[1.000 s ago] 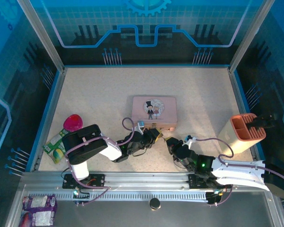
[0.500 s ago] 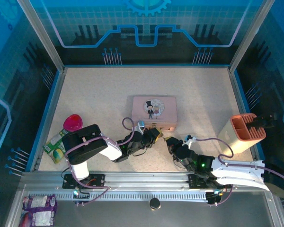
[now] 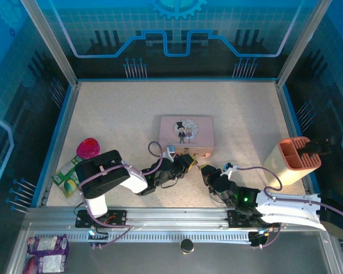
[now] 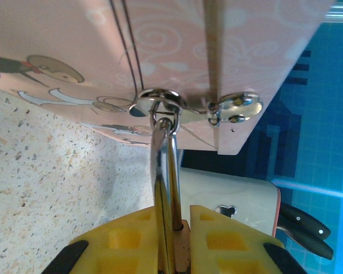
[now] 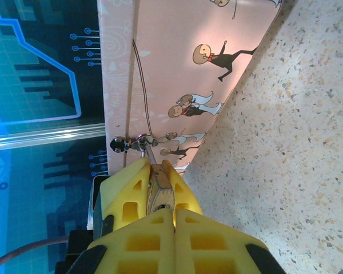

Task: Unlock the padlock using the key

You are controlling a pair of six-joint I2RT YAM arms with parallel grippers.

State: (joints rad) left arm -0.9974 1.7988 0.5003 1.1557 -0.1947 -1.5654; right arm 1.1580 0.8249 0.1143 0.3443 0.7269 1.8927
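Observation:
The pink picture tin (image 3: pixel 187 131) lies mid-table. From its silvery hasp (image 4: pixel 160 103) hangs the padlock (image 4: pixel 186 251) by its shackle (image 4: pixel 166 171). My left gripper (image 4: pixel 180 228) is shut on the padlock's brass body, just in front of the tin (image 4: pixel 188 57). My right gripper (image 5: pixel 173 214) comes from the other side with its pads pressed together. Its tips stop just short of the underside of the padlock (image 5: pixel 160 191), which sits between the left gripper's yellow fingers (image 5: pixel 126 194). The key is hidden. From above, left gripper (image 3: pixel 187 161) and right gripper (image 3: pixel 204 169) almost meet at the tin's front edge.
A peach holder (image 3: pixel 297 160) with a black-handled tool stands at the right wall. A pink object (image 3: pixel 89 147) and a green-yellow packet (image 3: pixel 67 174) lie at the left edge. Bare speckled table (image 3: pixel 246 114) stretches behind and right of the tin.

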